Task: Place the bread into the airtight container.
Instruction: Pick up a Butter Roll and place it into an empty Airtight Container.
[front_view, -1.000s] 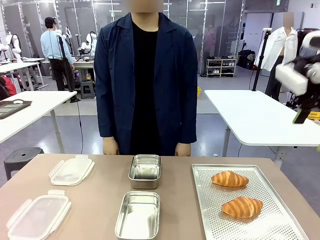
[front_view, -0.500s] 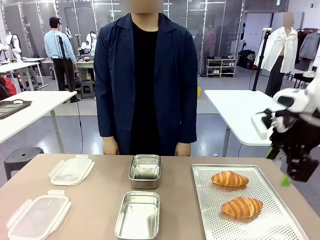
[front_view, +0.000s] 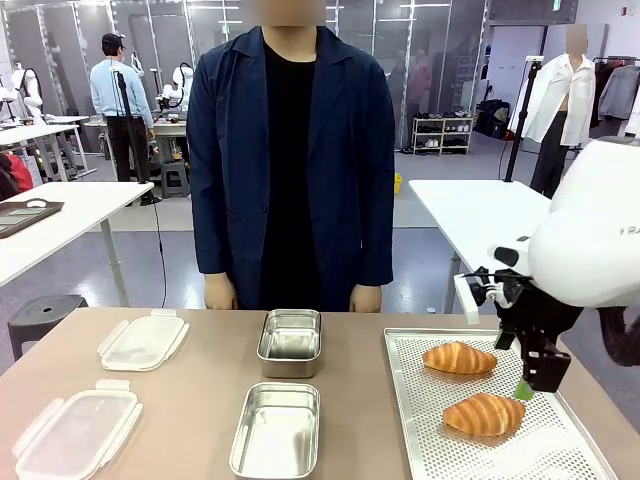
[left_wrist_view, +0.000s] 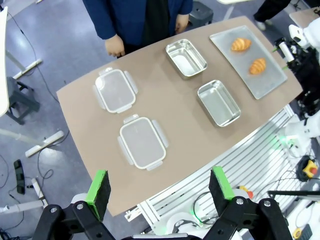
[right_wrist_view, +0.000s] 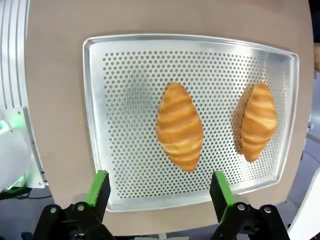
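Left of the perforated tray (front_view: 415, 452) lie two clear lids (front_view: 143, 342) and two open steel containers (front_view: 276, 430). The tray holds both croissants (front_view: 459, 358). The right gripper (right_wrist_view: 160, 186) has descended over the tray, jaws wide and empty, so pickup looks imminent. The left gripper (left_wrist_view: 160, 186) hangs wide, far above.

So the baking tray (front_view: 410, 400) is perforated satin metal. The near container (front_view: 276, 430) and far container (front_view: 290, 343) look like smooth shiny steel. The near lid (front_view: 75, 433) and far lid (front_view: 142, 342) are cloudy plastic, the tabletop (front_view: 200, 400) is matt, and the near bread (front_view: 484, 414) and far bread (front_view: 459, 358) have a glossy crust.
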